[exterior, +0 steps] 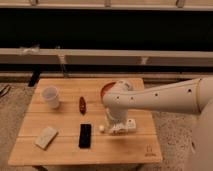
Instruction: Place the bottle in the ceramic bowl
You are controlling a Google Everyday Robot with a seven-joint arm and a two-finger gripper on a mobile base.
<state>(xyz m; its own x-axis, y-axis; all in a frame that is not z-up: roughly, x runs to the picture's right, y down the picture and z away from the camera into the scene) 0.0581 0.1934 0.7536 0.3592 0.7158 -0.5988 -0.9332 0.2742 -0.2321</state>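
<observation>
The small white bottle lies on its side on the wooden table, right of the middle, and is largely covered by my arm. My gripper is right over the bottle's middle. The orange-red ceramic bowl sits just behind; only its left rim shows past my white arm, which reaches in from the right.
A white translucent cup stands at the back left. A small dark-red bottle-like thing lies near the middle. A black slab lies left of the gripper. A pale flat block lies at the front left.
</observation>
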